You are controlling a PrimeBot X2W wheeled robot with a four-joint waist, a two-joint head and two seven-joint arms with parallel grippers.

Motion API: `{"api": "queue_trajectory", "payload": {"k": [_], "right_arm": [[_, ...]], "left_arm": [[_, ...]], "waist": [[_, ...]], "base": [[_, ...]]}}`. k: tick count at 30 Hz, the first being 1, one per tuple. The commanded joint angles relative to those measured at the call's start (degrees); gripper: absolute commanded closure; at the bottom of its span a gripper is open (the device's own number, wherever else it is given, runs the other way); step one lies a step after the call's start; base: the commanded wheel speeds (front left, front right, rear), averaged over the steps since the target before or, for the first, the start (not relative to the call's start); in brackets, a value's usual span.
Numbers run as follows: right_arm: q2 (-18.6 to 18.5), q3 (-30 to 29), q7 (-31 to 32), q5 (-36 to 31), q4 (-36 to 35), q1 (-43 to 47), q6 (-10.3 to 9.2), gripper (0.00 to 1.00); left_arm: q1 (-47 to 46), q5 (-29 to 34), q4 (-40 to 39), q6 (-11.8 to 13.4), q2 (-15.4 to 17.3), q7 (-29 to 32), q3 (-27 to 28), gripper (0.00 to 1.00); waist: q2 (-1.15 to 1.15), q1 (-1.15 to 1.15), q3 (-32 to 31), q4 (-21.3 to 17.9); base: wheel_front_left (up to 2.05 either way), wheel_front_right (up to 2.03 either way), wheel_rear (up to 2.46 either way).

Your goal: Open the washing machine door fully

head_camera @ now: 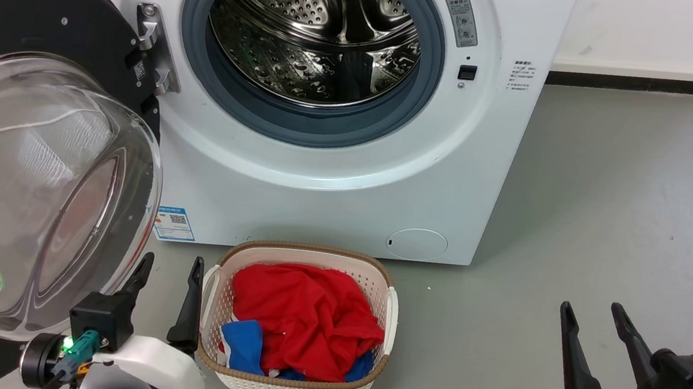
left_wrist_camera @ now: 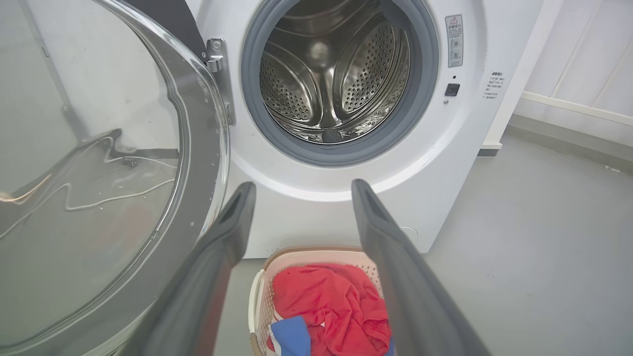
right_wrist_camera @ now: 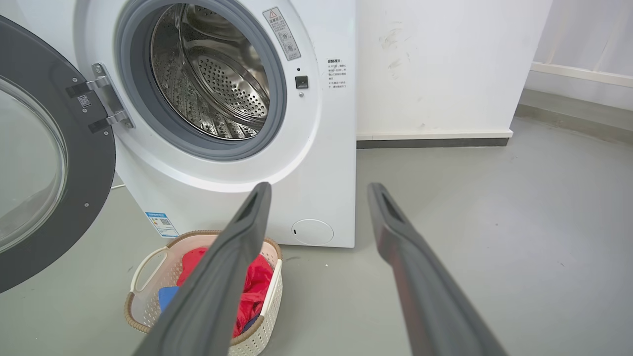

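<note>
Fingers first: the left gripper (head_camera: pixel 173 260) sits low with its two dark fingers spread well apart and nothing between them, and the right gripper (head_camera: pixel 591 306) is the same deal, wide open and empty, hanging over bare grey floor (head_camera: pixel 608 215). Both point up at the machine from the bottom corners of the head view, which to me reads like a parked pose rather than a reach. The left one's outer finger lines up right at the edge of the glass bowl, and I honestly can't tell if it's touching or just beside it. That bowl belongs to the washing machine door (head_camera: pixel 33 174), which is swung way out to the robot's left on its metal hinge (head_camera: pixel 154 48), inner side facing the cameras, black ring around the clear bulge. From the right wrist view it looks folded back wide, so my guess is the job is done or very close; if there's any swing left, a small push from the left arm would cover it. Moving outward, the washing machine (head_camera: pixel 335 180) has its mouth totally clear: grey gasket (head_camera: pixel 302 128), shiny drum (head_camera: pixel 318 30), nothing visible inside. Right below the opening sits a white laundry basket (head_camera: pixel 376 275) holding a red cloth (head_camera: pixel 304 319) and a blue cloth (head_camera: pixel 243 341), probably parked there so loading is a short lift. It's just beside the left gripper, so that's the thing I'd worry about bumping.
</note>
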Motion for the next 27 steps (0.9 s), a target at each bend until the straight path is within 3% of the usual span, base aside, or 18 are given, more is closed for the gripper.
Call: {"api": "queue_trajectory", "payload": {"k": [1, 5, 6, 27], "right_arm": [[-0.11, -0.01, -0.35, -0.40, -0.25, 0.05, 0.01, 0.00], [-0.07, 0.03, -0.37, -0.91, -0.46, 0.14, 0.01, 0.00], [0.01, 0.04, -0.06, -0.54, -0.17, 0.00, 0.00, 1.00], [0.23, -1.23, 1.85, 20.72, 4.22, -2.27, 0.00, 1.00]], "left_arm": [[0.35, 0.21, -0.16, 0.26, -0.04, -0.28, 0.21, 0.00], [0.61, 0.30, -0.41, 0.35, -0.11, -0.32, 0.50, 0.00], [0.14, 0.00, -0.32, 0.09, -0.07, -0.06, 0.48, 1.00], [0.39, -15.39, 1.66, -5.75, -4.91, 4.94, 7.46, 1.00]], "waist": [[0.00, 0.00, -0.01, -0.02], [0.00, 0.00, -0.04, -0.10], [0.00, 0.00, -0.05, -0.10], [0.00, 0.00, 0.06, 0.24]], "base": [[0.00, 0.00, 0.00], [0.00, 0.00, 0.00], [0.00, 0.00, 0.00], [0.00, 0.00, 0.00]]}}
